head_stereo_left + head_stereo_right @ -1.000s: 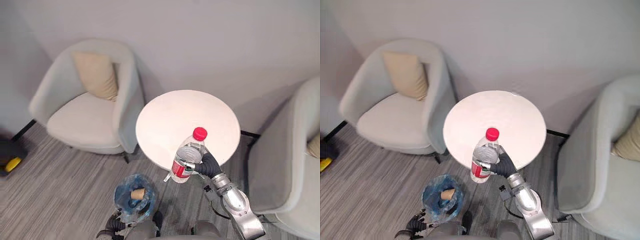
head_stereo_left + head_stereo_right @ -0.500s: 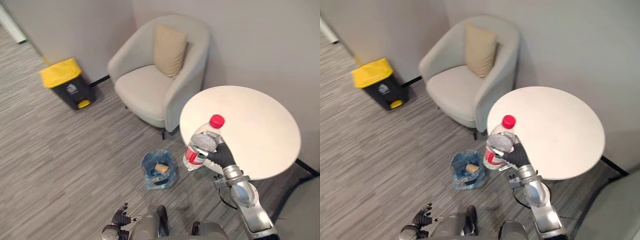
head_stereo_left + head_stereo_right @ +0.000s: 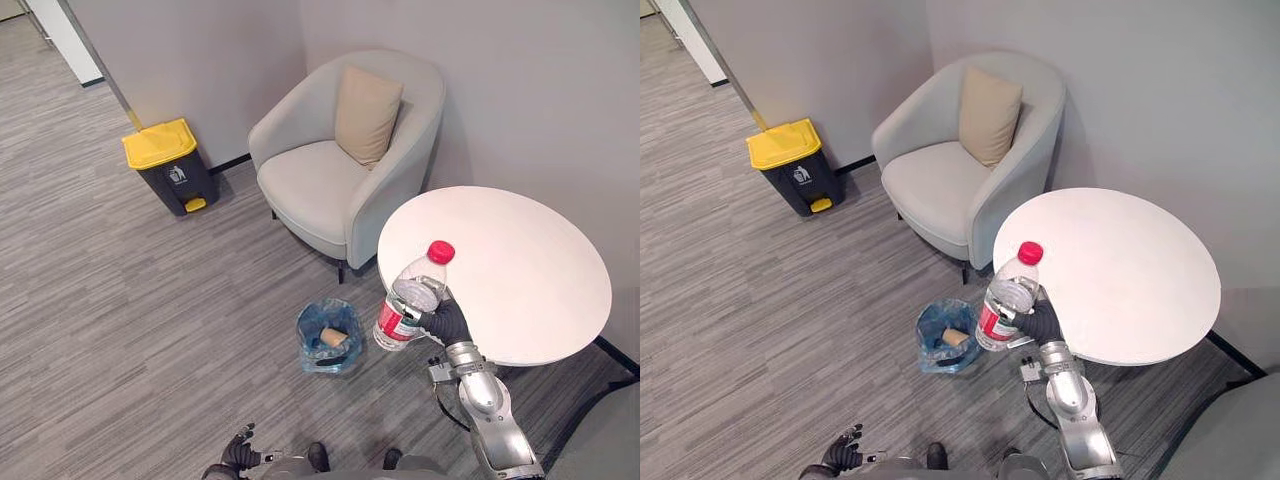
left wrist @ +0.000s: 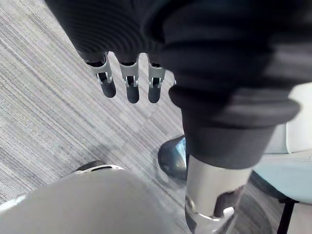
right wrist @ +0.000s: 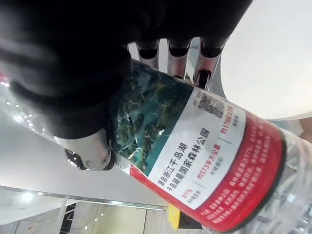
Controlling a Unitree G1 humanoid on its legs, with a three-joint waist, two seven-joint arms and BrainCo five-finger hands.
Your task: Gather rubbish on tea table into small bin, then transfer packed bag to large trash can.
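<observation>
A clear plastic bottle [image 3: 408, 305] with a red cap and a red label stands upright in my right hand [image 3: 446, 322], whose fingers are curled round its middle. It hangs by the near left edge of the round white tea table [image 3: 520, 270], above the floor. In the right wrist view the bottle [image 5: 195, 161] lies across my fingers [image 5: 178, 52]. The small bin [image 3: 309, 329], lined with a blue bag, sits on the floor left of the bottle and holds a brown cup-like piece [image 3: 333, 338]. My left hand [image 3: 240, 455] hangs low over the carpet with straight fingers [image 4: 127, 84].
A black trash can with a yellow lid [image 3: 165, 163] stands by the wall at the far left. A grey armchair [image 3: 330, 190] with a beige cushion sits behind the table. Open grey carpet lies between the small bin and the trash can.
The camera has swung left, bringing the yellow-lidded trash can and more carpet into view. The bottle stays upright in my right hand beside the table edge.
</observation>
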